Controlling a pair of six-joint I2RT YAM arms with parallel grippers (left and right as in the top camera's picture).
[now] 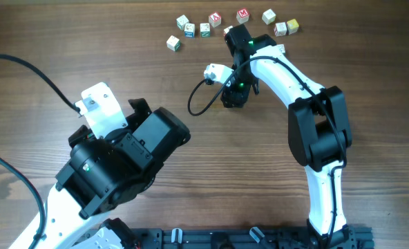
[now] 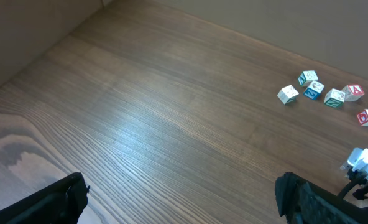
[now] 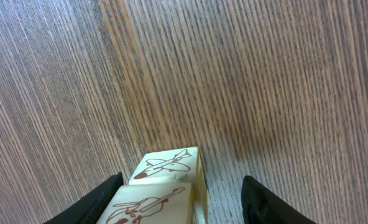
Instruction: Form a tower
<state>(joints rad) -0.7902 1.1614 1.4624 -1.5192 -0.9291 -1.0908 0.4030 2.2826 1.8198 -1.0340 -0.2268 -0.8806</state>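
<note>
- Left end effector [image 2: 181, 202]: fingers spread wide over the bare wood-grain desk [image 2: 140, 112], carrying nothing.
- Loose cubes [image 1: 204, 30]: small and pale with coloured marks, scattered along the far side. You have most of them left to stack.
- Tower [image 3: 153, 202]: far centre and, I judge, barely begun. Two cream cubes with brown drawings overlap.
- Right end effector [image 3: 184, 199]: fingers apart astride it, no longer pinching.

Your right gripper [image 1: 230, 97] sits just beside the scattered loose cubes [image 1: 204, 29]; your left arm [image 1: 115, 166] is well apart.
</note>
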